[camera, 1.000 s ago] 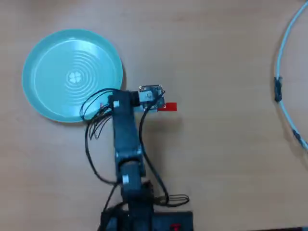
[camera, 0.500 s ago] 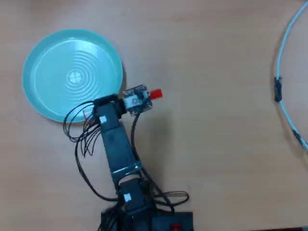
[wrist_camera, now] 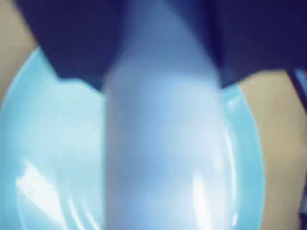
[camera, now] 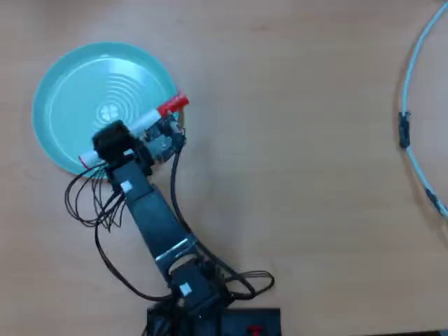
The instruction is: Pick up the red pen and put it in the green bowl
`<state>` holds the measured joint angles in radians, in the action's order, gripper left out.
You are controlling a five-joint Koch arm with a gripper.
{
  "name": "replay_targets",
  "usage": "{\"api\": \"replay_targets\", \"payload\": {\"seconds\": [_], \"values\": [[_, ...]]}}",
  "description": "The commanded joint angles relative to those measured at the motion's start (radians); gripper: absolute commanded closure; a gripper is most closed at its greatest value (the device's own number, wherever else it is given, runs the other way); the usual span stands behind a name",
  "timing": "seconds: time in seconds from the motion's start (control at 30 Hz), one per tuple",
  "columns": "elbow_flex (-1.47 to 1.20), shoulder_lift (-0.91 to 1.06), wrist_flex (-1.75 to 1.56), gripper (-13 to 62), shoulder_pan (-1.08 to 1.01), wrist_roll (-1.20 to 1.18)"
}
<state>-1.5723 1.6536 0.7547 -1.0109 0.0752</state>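
The green bowl lies at the upper left of the wooden table in the overhead view, wide and shallow with ridges at its centre. Over its lower right part hangs the red pen, slanted, its red cap reaching past the rim and its tail over the near rim. My gripper is shut on the white barrel. The wrist view is blurred: the pale barrel runs down the middle between the dark jaws of the gripper, with the green bowl below on both sides.
A pale blue cable with a dark connector curves along the right edge of the overhead view. The arm's base and loose black wires sit at the bottom centre.
The arm has swung left with the pen in its grip, from beside the bowl's right rim to over the bowl. The pen now slants up to the right.
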Motion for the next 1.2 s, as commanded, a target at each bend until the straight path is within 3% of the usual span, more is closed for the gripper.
{"api": "replay_targets", "payload": {"seconds": [0.0, 0.4, 1.17], "values": [[0.032, 0.043, -0.219, 56.5, 0.029, 0.006], [0.075, -0.204, -0.630, 56.5, 0.091, 0.002], [0.552, -0.695, -0.730, 56.5, 0.132, -0.026]]}}
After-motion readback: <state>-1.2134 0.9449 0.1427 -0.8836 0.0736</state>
